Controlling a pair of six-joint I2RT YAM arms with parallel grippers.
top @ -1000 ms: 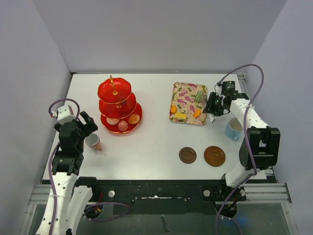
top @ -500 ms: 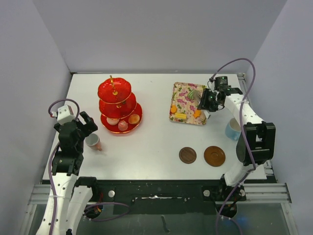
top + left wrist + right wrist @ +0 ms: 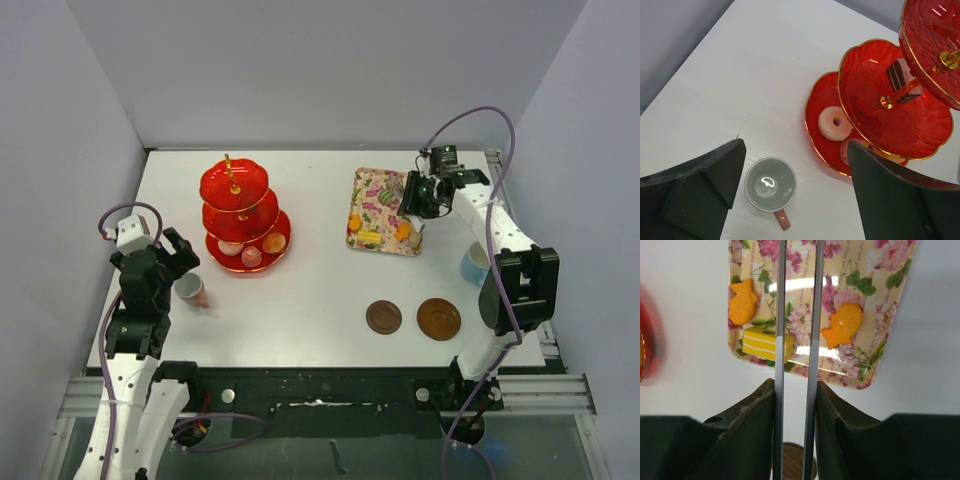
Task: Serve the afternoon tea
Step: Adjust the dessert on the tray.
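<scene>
The red three-tier stand (image 3: 240,215) with a gold handle stands at the back left and holds a few sweets, among them a pink doughnut (image 3: 835,123) and a chocolate slice (image 3: 902,80). The pink cup (image 3: 190,290) stands upright in front of it. My left gripper (image 3: 796,150) is open, its fingers either side of the pink cup (image 3: 770,184) and above it. My right gripper (image 3: 420,195) is shut on metal tongs (image 3: 796,340) over the floral tray (image 3: 385,210). On the tray lie a yellow cake (image 3: 767,343) and two orange fish biscuits (image 3: 845,325).
The light-blue cup (image 3: 478,263) stands at the right edge beside my right arm. Two round brown saucers (image 3: 383,317) (image 3: 439,319) lie at the front right. Grey walls close in the table on three sides.
My right gripper has moved left and toward the back with the tongs, from beside the tray's right edge to over the tray. The left arm has not moved.
</scene>
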